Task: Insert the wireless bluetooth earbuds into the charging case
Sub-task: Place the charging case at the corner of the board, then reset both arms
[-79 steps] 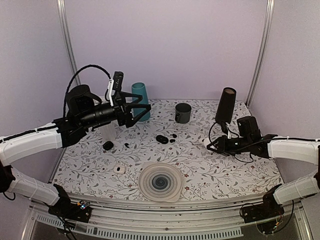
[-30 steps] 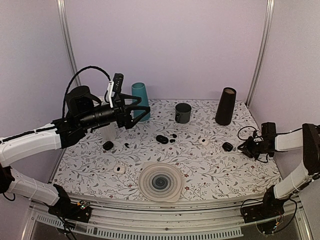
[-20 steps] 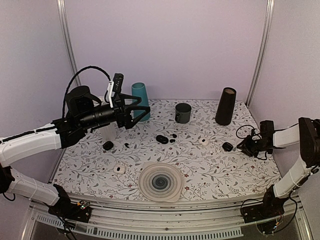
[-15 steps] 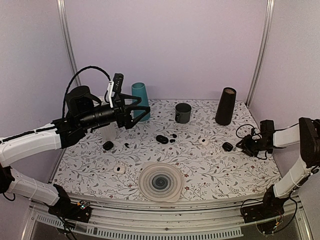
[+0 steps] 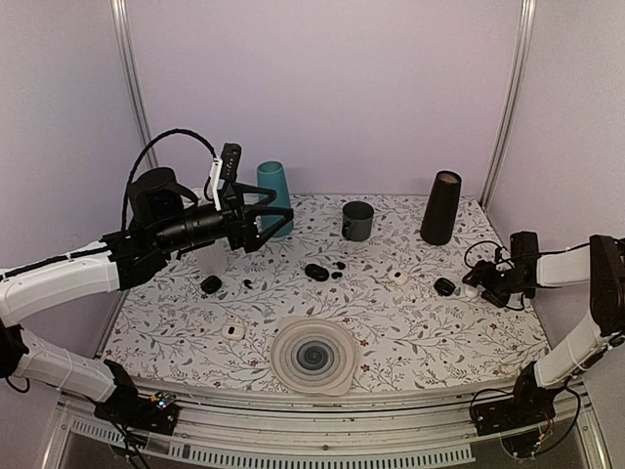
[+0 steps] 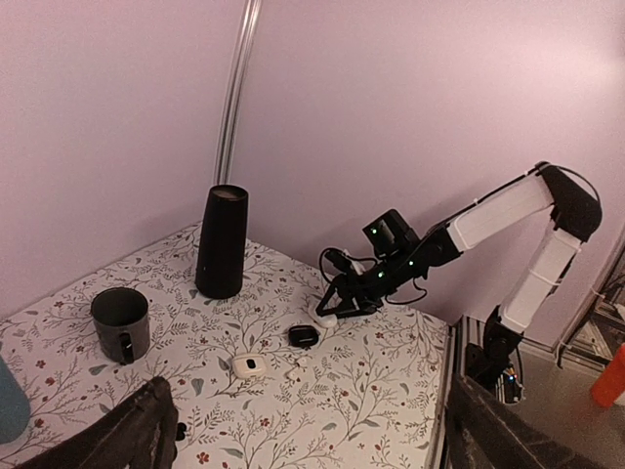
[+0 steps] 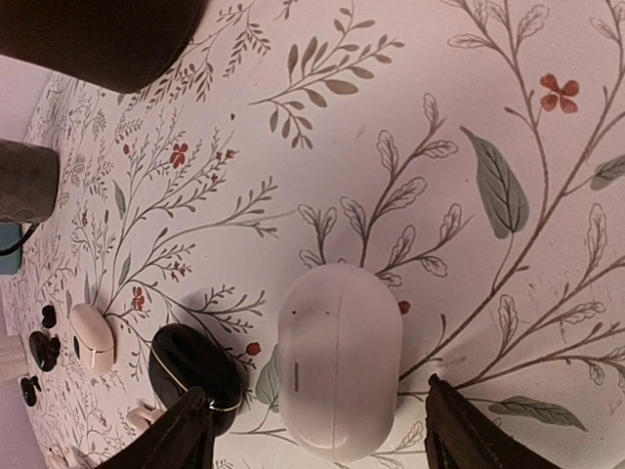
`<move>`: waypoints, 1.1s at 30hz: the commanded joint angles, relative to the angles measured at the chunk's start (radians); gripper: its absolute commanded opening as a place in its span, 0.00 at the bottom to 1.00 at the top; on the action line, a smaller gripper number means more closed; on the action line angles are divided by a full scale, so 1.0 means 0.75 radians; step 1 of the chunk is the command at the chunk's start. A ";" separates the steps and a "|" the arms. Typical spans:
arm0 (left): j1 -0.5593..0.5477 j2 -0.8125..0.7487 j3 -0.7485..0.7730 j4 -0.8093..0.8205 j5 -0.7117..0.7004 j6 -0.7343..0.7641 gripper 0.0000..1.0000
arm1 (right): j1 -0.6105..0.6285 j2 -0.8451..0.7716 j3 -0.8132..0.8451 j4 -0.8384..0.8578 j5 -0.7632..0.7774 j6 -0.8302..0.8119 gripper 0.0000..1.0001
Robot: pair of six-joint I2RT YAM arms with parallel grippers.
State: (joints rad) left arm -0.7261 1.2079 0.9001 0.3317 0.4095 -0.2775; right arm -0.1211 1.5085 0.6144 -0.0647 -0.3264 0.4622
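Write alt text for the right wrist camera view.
A closed, white, pill-shaped plastic case lies on the floral tablecloth between the jaws of the open right claw, untouched. Beside it sit a glossy black case and a smaller white case.

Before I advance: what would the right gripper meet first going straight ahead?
Probably the closed white case, lying just ahead between its open fingers; the black case sits beside that line.

The white case [image 7: 340, 362] lies between the spread fingers of the right gripper [image 7: 314, 420], with a gap on each side. The black case [image 7: 190, 366] crowds one finger. Beyond, bare table [image 7: 469, 127] runs to the tumbler [image 7: 98, 39] and mug [image 7: 24, 181].
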 commanded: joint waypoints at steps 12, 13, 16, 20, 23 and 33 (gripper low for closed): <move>0.009 0.006 -0.026 0.024 -0.015 0.003 0.96 | 0.099 -0.286 0.020 -0.094 0.081 -0.042 0.99; 0.009 0.010 -0.026 0.024 -0.015 0.002 0.96 | 0.121 -0.307 0.026 -0.094 0.086 -0.038 0.99; 0.009 0.016 -0.026 0.022 -0.024 0.002 0.96 | 0.209 -0.381 0.047 -0.096 0.133 -0.023 0.99; 0.009 0.025 -0.031 0.008 -0.063 0.008 0.96 | 0.364 -0.479 0.072 -0.058 0.190 -0.004 0.99; 0.011 0.024 -0.049 0.007 -0.094 0.006 0.96 | 0.483 -0.546 0.087 -0.002 0.204 0.003 0.99; 0.004 0.048 -0.096 0.015 -0.177 -0.021 0.96 | 0.861 -0.598 0.194 0.182 0.214 -0.008 0.99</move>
State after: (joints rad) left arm -0.7254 1.2316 0.8482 0.3328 0.3161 -0.2821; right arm 0.4294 1.0550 0.7002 -0.0147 -0.1844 0.4549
